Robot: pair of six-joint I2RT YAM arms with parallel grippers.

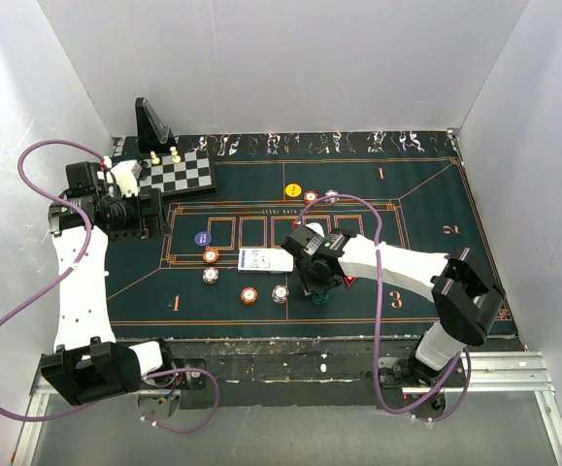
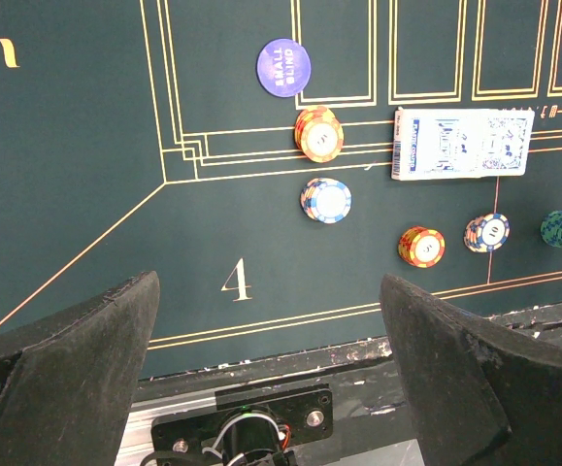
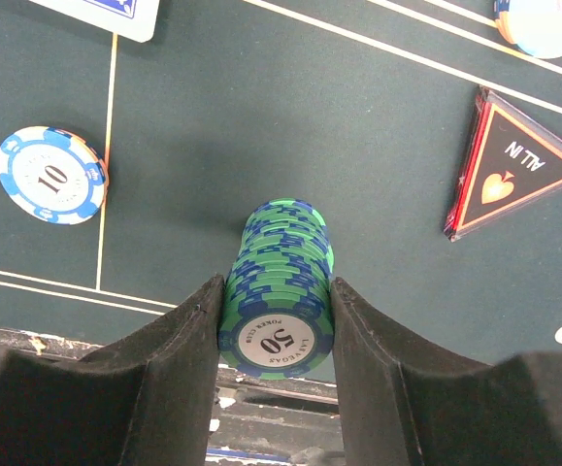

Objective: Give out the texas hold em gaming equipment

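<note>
- The right gripper (image 3: 276, 283) is closed on a green-and-blue chip stack (image 3: 282, 233), one finger touching each side. Only the right wrist view shows this contact and the "50" on the end chip.
- In the top view the arm covers most of that grip. It does show the stack on the green mat (image 1: 426, 262) near the bench's front edge, at 4 o'clock from the card deck (image 1: 265, 260).
- The red triangle marker (image 3: 513, 165) lies flat at 2 o'clock from the stack, apart from it. Its "ALL IN" lettering is legible only in the right wrist view, and from above only a sliver shows beside the arm.
- A blue-and-white chip (image 3: 52, 176) marked "10" lies at 10 o'clock from the stack, apart from it.
- The left gripper (image 2: 269, 282) is wide open, with nothing between its fingers. The top view places it at 7 o'clock from the chessboard (image 1: 185, 173).
- The left wrist view alone lets the "SMALL BLIND" on the purple disc (image 2: 283, 67) be read. The orange chips (image 2: 318, 134) sit at 5 o'clock from the disc, and the deck lies blue back up at 3 o'clock from those chips.
- Only the top view shows the yellow disc (image 1: 293, 190), at 1 o'clock from the deck.
</note>
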